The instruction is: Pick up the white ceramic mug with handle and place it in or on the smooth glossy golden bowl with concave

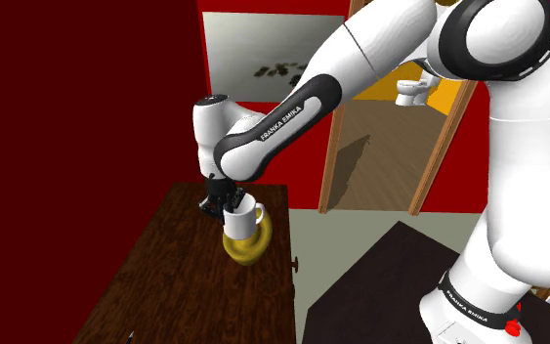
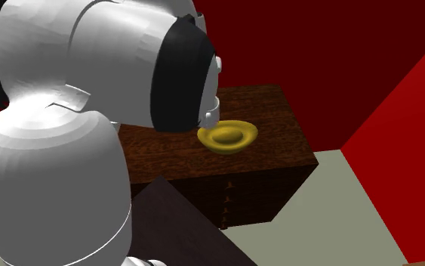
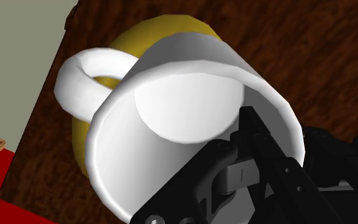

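Note:
My black gripper (image 1: 226,198) is shut on the rim of a white mug (image 1: 242,218), which is tilted and sits directly over a glossy golden bowl (image 1: 248,247). I cannot tell whether its base touches the bowl. In the wrist view one finger (image 3: 258,137) reaches inside the white mug (image 3: 184,108) and the other lies outside its wall, with the gripper (image 3: 279,130) clasping the rim. The mug's handle (image 3: 85,71) points away from the fingers, and the golden bowl (image 3: 165,27) shows behind the mug. In the second exterior view the arm hides part of the mug and covers an edge of the bowl (image 2: 229,136).
The bowl stands near the corner of a dark wooden cabinet (image 1: 160,269) with a drawer knob (image 1: 293,263) on its front. Red walls rise behind it. A wood-framed doorway (image 1: 333,156) opens to a room with a toilet (image 1: 411,91). My dark stand (image 1: 370,293) is at lower right.

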Tool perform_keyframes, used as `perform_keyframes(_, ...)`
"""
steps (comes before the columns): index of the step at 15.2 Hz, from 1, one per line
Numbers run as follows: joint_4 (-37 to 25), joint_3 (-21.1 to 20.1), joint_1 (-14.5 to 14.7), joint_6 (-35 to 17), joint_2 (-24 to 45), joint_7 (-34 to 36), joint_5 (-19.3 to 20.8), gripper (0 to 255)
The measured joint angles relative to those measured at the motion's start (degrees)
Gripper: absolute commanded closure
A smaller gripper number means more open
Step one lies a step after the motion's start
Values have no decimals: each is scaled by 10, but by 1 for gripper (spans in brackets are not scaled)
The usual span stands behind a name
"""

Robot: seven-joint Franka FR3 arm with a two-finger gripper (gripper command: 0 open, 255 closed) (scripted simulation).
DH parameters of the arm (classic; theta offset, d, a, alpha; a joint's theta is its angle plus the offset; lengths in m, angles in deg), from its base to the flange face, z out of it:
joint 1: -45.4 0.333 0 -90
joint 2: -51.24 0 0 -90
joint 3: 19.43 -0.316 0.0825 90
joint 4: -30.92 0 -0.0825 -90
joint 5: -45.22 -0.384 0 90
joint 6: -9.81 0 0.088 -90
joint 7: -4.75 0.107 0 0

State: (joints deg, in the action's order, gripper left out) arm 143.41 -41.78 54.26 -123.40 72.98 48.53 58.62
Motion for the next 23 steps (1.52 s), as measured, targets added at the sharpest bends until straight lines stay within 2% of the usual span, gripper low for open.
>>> perform_keyframes(7,-32,21,-57,13,14,-88,-9,255)
perform_keyframes(23,-26,48,-44,-71,95,-68,30,255)
